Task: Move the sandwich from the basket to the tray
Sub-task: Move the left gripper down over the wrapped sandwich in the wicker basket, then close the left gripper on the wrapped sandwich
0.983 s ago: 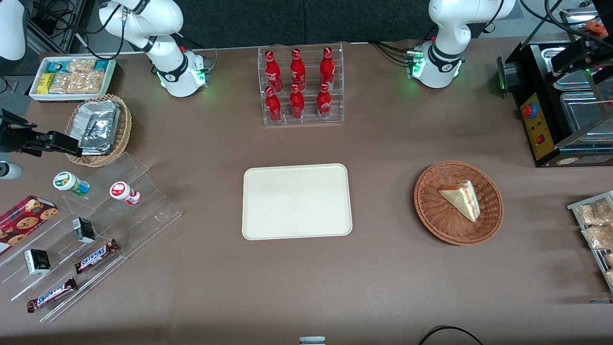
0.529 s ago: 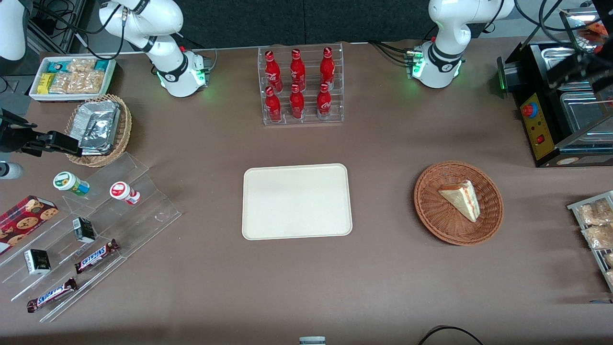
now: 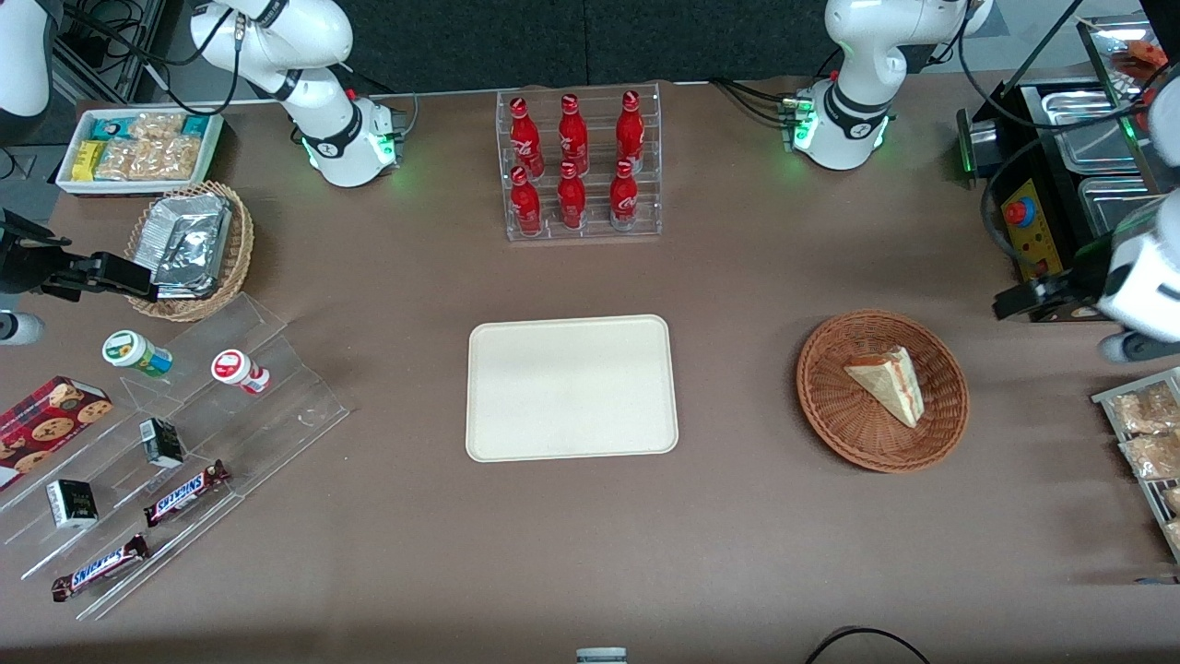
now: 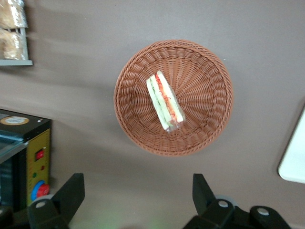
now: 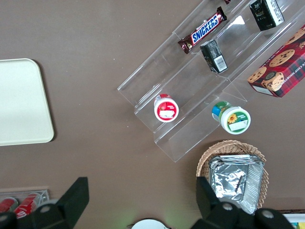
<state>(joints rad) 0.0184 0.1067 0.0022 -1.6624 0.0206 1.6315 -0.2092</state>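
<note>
The sandwich (image 3: 887, 385) (image 4: 165, 101), a pale bread wedge with red and green filling, lies in the round reddish-brown wicker basket (image 3: 830, 424) (image 4: 128, 114). The cream rectangular tray (image 3: 572, 387) (image 4: 295, 157) sits mid-table with nothing on it, beside the basket toward the parked arm's end. My gripper (image 3: 1021, 300) (image 4: 137, 193) hangs high near the black machine, off the basket's rim toward the working arm's end. It is open wide and holds nothing. Its fingertips (image 4: 71, 188) frame bare table short of the basket.
A black machine with steel pans (image 3: 1042, 240) stands close by the gripper. A rack of bagged pastries (image 3: 1143, 433) lies nearer the front camera. A clear rack of red bottles (image 3: 576, 166) stands farther back than the tray. An acrylic snack stand (image 3: 184, 443) is at the parked arm's end.
My left arm has swung down from over the machine and come into the front view beside the basket. The sandwich, basket and tray have not moved.
</note>
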